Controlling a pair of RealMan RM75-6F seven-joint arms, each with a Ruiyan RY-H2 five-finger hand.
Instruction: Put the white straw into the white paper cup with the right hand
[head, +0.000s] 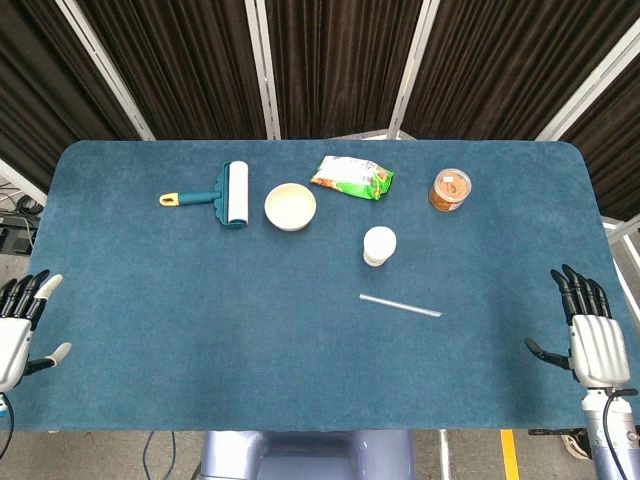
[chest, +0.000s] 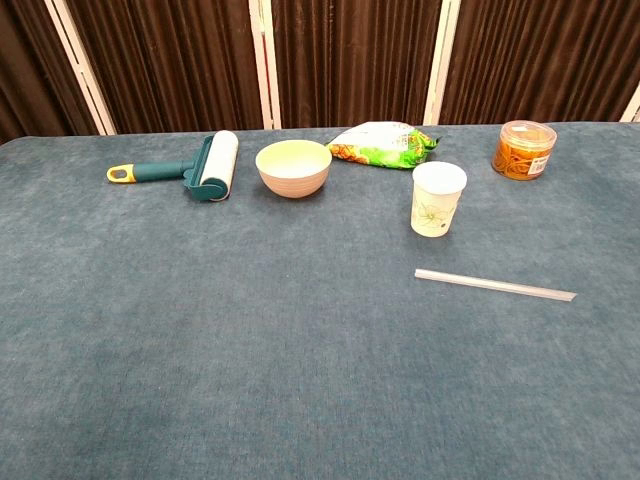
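The white straw (head: 400, 305) (chest: 495, 285) lies flat on the blue table cloth, right of centre. Just behind it stands the white paper cup (head: 379, 246) (chest: 438, 198), upright with its mouth open. My right hand (head: 590, 335) hovers at the table's right edge, fingers spread and nothing in it, well to the right of the straw. At the left edge my left hand (head: 20, 325) is likewise spread and holds nothing. Neither hand shows in the chest view.
Across the back of the table sit a lint roller (head: 222, 195) (chest: 195, 165), a cream bowl (head: 290, 206) (chest: 293, 167), a green snack bag (head: 352, 178) (chest: 384, 144) and an orange-filled clear tub (head: 451, 190) (chest: 523, 149).
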